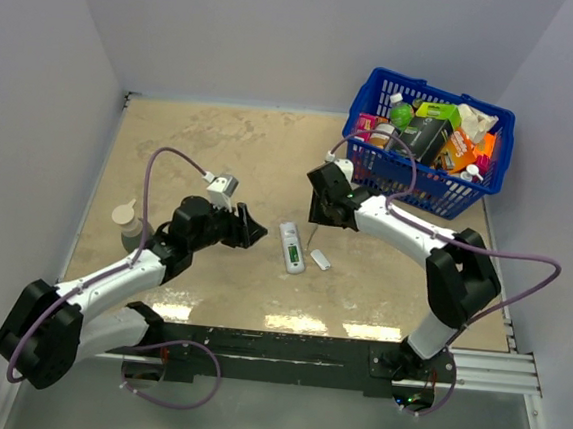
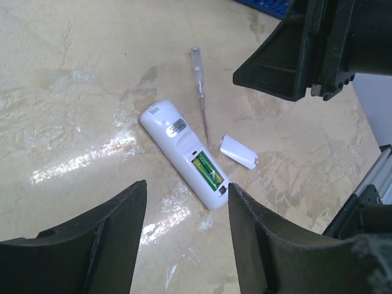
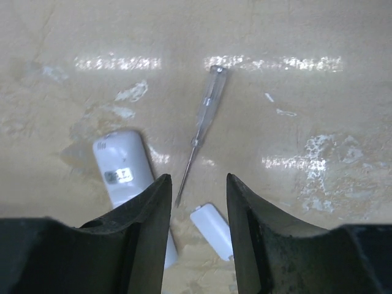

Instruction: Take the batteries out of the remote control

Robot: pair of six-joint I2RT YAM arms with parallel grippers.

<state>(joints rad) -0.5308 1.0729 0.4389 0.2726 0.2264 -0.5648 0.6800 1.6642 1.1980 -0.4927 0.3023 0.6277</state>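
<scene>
The remote control (image 1: pixel 291 247) (image 2: pixel 177 144) (image 3: pixel 121 166) lies back-up on the table between the arms, its battery bay uncovered. The green batteries (image 2: pixel 208 171) sit in that bay. My left gripper (image 1: pixel 256 235) (image 2: pixel 187 187) hovers just left of the remote, open and holding nothing; the remote's bay end shows between its fingertips. My right gripper (image 1: pixel 324 216) (image 3: pixel 197 177) hangs above the table behind the remote, open and empty. Its left finger hides the remote's lower half in the right wrist view.
A small white cover piece (image 1: pixel 320 260) (image 2: pixel 239 151) (image 3: pixel 212 229) lies right of the remote. A thin clear-handled screwdriver (image 2: pixel 200 92) (image 3: pixel 205 116) lies beside it. A blue basket (image 1: pixel 364 159) full of goods stands at the back right. A small bottle (image 1: pixel 125 219) stands far left.
</scene>
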